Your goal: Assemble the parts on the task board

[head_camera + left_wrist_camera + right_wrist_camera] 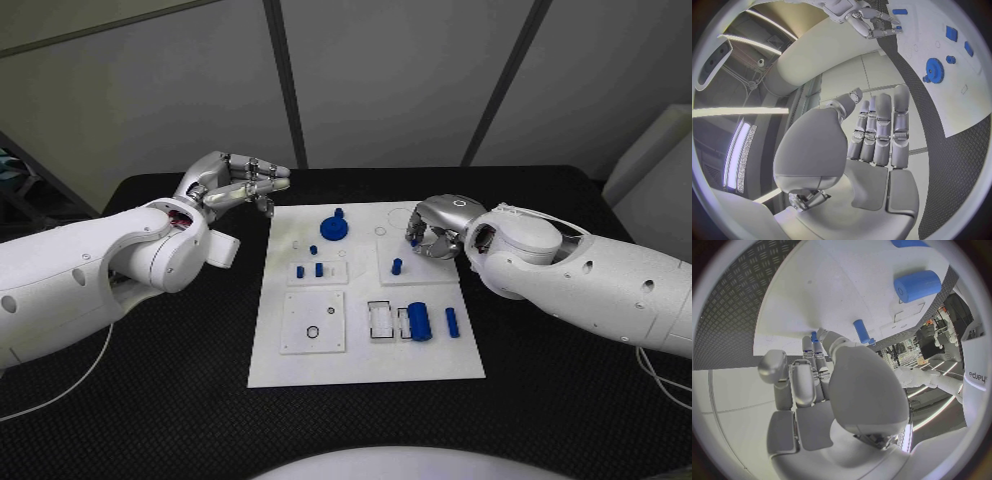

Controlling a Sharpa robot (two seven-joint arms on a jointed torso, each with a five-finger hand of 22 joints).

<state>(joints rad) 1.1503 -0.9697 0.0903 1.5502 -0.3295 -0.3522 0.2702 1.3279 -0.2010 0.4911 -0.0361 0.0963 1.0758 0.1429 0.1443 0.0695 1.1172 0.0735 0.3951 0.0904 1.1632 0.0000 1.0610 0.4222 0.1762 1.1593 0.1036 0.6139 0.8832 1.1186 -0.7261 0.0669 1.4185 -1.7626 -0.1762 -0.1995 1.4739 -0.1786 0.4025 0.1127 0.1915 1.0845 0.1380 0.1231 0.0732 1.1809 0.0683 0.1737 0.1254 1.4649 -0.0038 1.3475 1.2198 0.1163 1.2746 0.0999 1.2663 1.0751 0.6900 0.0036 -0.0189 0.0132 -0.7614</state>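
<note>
The white task board (274, 350) lies in the middle of the table. A blue gear (335, 228) (932, 67) stands at its far middle. Two short blue pegs (309, 270) stand left of centre, and one blue peg (397, 266) (861, 331) stands right of centre. A blue cylinder (418, 320) (917, 286) and a slim blue bar (451, 320) lie at the near right. My right hand (440, 225) (817, 385) hovers over the far right of the board, its fingertips pinching a small blue part (414, 241) (814, 335). My left hand (238, 185) (873, 135) is raised off the board's far left corner and holds nothing.
The board carries a square white insert (315, 320) with a ring and a small hole at the near left. A small frame slot (381, 320) sits beside the cylinder. Black table (159, 380) surrounds the board on all sides.
</note>
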